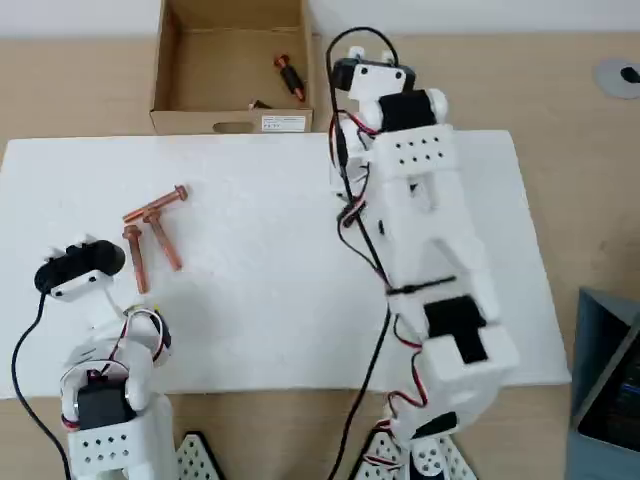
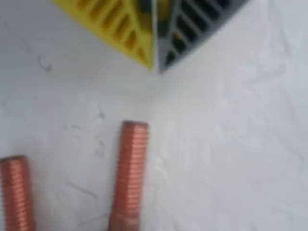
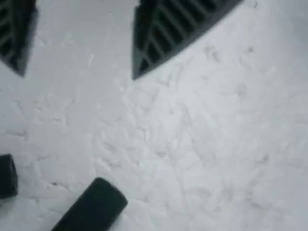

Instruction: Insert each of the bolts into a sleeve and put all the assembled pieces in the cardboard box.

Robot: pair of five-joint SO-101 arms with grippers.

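Observation:
Three copper bolts lie loose on the white mat, one [image 1: 155,205] slanted across the heads of the other two [image 1: 165,242] [image 1: 136,260]. In the left wrist view the left gripper [image 2: 155,63] is shut, its yellow and grey tips touching just above the mat, a short way off the threaded ends of two bolts [image 2: 130,173] [image 2: 17,192]. The right gripper [image 3: 79,72] is open over bare mat, with two black sleeves [image 3: 91,207] [image 3: 7,175] lying close by. One bolt with its sleeve [image 1: 290,76] lies inside the cardboard box [image 1: 165,70].
The left arm [image 1: 90,290] stands at the mat's near left corner. The right arm [image 1: 420,230] stretches along the mat's right side toward the box. A grey bin [image 1: 605,380] sits off the mat at the right edge.

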